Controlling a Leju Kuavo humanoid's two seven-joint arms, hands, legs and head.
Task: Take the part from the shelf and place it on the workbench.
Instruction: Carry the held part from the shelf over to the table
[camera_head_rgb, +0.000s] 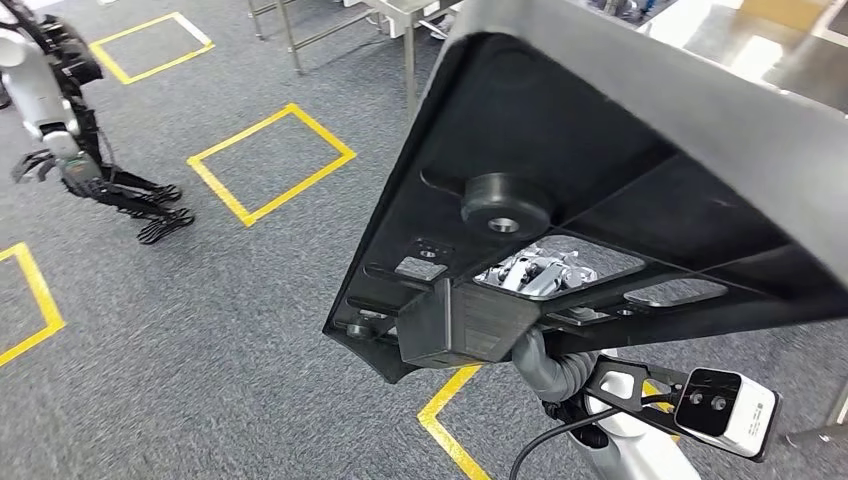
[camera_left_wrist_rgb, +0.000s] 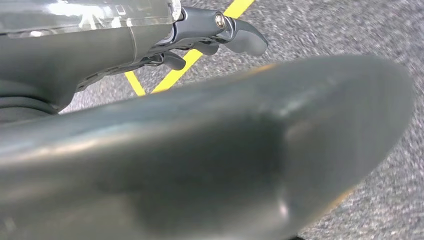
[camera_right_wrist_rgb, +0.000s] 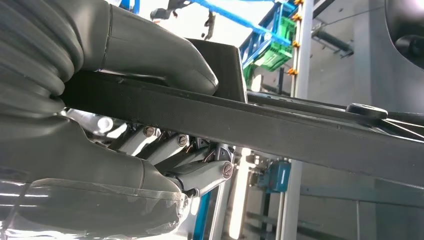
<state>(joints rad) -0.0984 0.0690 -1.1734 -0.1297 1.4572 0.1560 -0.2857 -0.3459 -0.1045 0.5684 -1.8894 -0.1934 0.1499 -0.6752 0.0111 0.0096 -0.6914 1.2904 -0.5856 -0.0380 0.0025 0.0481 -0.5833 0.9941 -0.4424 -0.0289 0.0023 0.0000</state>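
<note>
Head view: our right robot hand (camera_head_rgb: 535, 272) is gripping the big black part (camera_head_rgb: 560, 190), which is tilted up over the grey carpet floor (camera_head_rgb: 200, 330), fingers showing through a cutout around 5 o'clock. Another robot (camera_head_rgb: 60, 110) stands at 10 o'clock by the yellow floor markings (camera_head_rgb: 270, 165).

Left wrist view: our left robot hand (camera_left_wrist_rgb: 210, 35) has its fingers stretched out, holding nothing.

Right wrist view: thumb (camera_right_wrist_rgb: 150, 55) on one side of the part's edge (camera_right_wrist_rgb: 250, 125), fingers on the other.

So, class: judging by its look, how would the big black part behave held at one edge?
The black part looks ribbed and flat, so probably stiff. The right hand grips just one edge, so it may tilt or twist.
</note>
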